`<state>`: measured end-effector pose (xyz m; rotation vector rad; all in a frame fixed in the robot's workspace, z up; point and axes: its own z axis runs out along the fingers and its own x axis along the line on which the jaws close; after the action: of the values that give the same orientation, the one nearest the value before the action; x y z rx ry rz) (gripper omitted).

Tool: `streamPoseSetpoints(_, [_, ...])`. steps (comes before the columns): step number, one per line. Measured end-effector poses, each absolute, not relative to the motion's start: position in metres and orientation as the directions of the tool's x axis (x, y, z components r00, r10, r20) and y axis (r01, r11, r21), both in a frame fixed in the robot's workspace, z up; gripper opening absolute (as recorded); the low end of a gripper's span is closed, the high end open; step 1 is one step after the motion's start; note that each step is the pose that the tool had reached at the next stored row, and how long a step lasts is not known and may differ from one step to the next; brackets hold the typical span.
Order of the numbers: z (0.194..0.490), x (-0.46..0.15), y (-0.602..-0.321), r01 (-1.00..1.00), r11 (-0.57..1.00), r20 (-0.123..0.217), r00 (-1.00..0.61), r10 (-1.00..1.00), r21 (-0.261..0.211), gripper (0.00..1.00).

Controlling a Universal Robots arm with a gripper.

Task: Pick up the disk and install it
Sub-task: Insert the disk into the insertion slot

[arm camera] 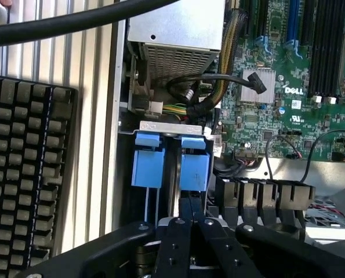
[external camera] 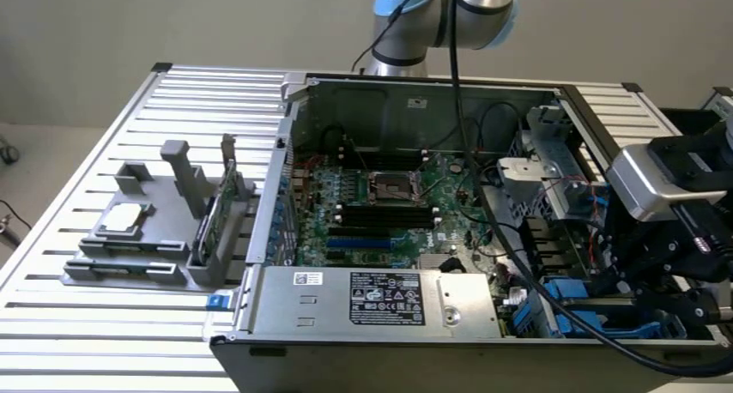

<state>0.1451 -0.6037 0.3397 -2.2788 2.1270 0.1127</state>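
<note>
Blue plastic marks the disk (arm camera: 194, 168): the end of its carrier frame shows in the drive bay of the open case (external camera: 300, 93). It sits just beside a second blue carrier (arm camera: 148, 162). The disk is the one nearer the motherboard (arm camera: 288, 63), and its metal body is hidden inside the bay.

The end effector (arm camera: 191, 201) has its two black fingers pressed together, with nothing between them. Their tips reach the near edge of the disk's blue frame; I cannot tell whether they touch it.

In the exterior view the arm (external camera: 481, 7) comes over the case, and its wrist hangs at the corner of the case on the exterior view's right, above the bay. The silver power supply (external camera: 378, 300) lies along the near side of the case, with wires bunched between it and the bay.

The case stands on a slatted metal counter (external camera: 103, 324). On the exterior view's left a grey rack (external camera: 160, 238) holds a small silver chip (external camera: 124, 217). In the wrist view a black keyboard (arm camera: 27, 174) lies on the counter beside the case, and a thick black cable (arm camera: 73, 23) crosses above it.
</note>
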Motion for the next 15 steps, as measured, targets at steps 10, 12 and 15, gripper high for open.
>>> streamPoseSetpoints(10, [0.3431, 0.1452, -0.6036, -0.999, 0.017, -0.070, -0.019, -0.997, 0.034, 0.11])
streamPoseSetpoints(12, [0.3432, 0.1451, -0.6036, -0.998, 0.044, -0.070, -0.047, -0.996, 0.034, 0.11])
streamPoseSetpoints(15, [0.3434, 0.1451, -0.6036, -0.996, 0.085, -0.071, -0.087, -0.994, 0.034, 0.11])
